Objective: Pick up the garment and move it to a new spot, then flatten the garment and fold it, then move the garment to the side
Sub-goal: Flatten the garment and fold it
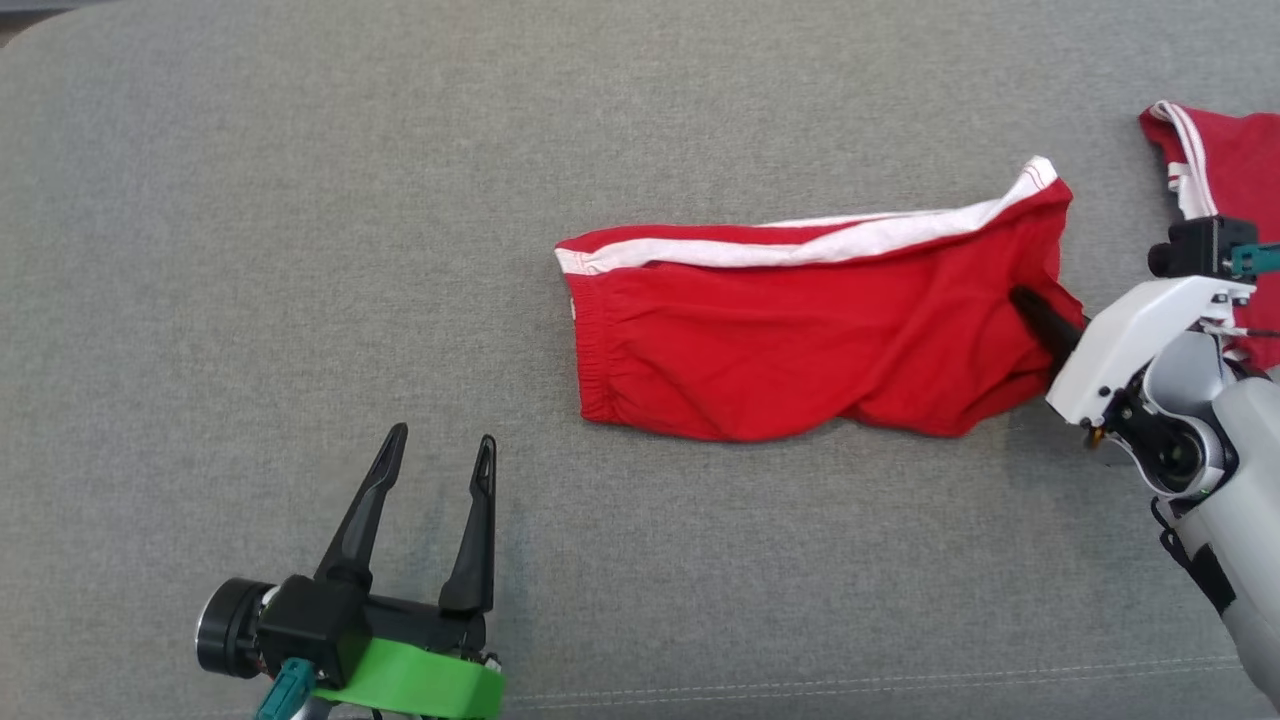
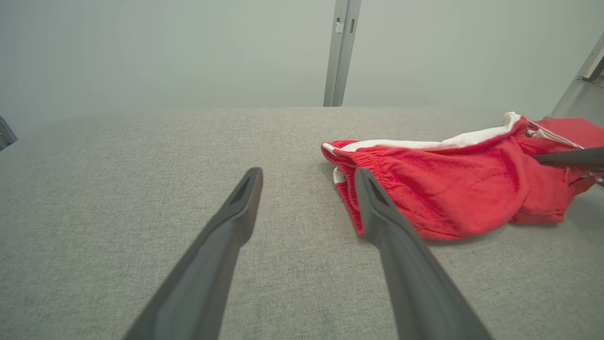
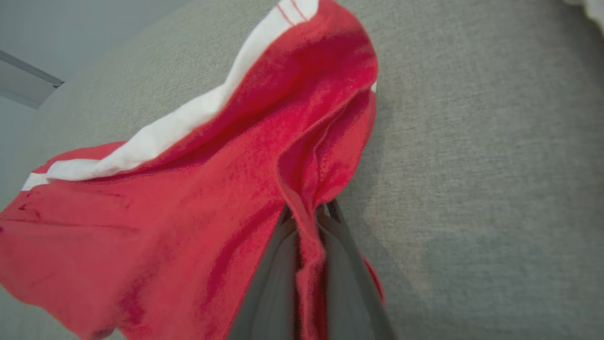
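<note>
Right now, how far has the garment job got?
Nothing looks finished: the red shorts lie rumpled on the grey upholstery. In hand: the right fingers are shut on a fold at their hem end; left fingers open, apart. Moving, flattening, folding remain.

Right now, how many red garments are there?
2: red shorts in the middle, pinched by the right gripper; another red garment at the right edge, partly hidden behind that arm.

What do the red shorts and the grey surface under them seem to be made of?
The red shorts look like soft matte knit, perhaps cotton: they crease loosely and the waistband puckers. The grey surface looks like woven upholstery cloth, matte, with a fine flecked grain and a stitched seam.
</note>
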`<state>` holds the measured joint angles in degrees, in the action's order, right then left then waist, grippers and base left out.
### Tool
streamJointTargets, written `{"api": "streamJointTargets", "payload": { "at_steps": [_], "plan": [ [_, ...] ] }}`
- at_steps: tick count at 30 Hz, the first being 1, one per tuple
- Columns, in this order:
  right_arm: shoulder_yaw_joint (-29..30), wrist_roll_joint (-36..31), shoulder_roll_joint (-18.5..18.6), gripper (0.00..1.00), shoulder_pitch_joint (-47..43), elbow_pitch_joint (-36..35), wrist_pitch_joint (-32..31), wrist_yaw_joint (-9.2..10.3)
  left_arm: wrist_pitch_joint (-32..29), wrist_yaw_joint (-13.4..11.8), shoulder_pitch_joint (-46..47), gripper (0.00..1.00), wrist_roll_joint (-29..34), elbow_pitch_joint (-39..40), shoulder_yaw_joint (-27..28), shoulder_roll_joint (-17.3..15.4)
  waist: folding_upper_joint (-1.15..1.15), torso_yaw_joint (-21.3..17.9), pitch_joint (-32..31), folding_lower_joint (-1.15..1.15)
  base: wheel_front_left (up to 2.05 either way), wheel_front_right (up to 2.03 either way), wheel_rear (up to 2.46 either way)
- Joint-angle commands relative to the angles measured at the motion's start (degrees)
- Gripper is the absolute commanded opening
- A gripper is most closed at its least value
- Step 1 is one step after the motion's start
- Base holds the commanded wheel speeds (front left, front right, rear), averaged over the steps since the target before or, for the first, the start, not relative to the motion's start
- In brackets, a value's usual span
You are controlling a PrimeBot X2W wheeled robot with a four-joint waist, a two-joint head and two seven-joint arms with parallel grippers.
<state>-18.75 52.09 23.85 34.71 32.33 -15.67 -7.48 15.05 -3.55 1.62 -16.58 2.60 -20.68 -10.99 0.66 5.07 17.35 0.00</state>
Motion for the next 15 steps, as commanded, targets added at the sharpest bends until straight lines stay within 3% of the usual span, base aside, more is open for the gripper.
{"api": "streamJointTargets", "payload": {
  "at_steps": [1,8,15],
  "plan": [
    [0.5,0.36,0.61,0.0,-1.36,-0.01,-0.09,0.0,0.14,0.35,-1.28,1.0,0.76,0.18,0.38,0.13,-0.66,-4.04,-4.11,0.0,0.0,0.0,0.0],
    [5.68,-0.29,4.25,0.0,-3.88,1.56,2.02,0.0,0.13,2.27,-4.38,1.0,2.27,0.78,1.79,1.81,-0.66,-3.72,-4.94,0.0,0.0,0.0,0.0],
    [5.84,-1.82,3.13,0.0,-3.47,-9.27,1.89,-0.01,0.13,3.8,-5.59,1.0,2.96,0.34,3.51,4.62,-0.66,-2.02,-5.32,0.0,0.0,0.0,0.0]
  ]
}}
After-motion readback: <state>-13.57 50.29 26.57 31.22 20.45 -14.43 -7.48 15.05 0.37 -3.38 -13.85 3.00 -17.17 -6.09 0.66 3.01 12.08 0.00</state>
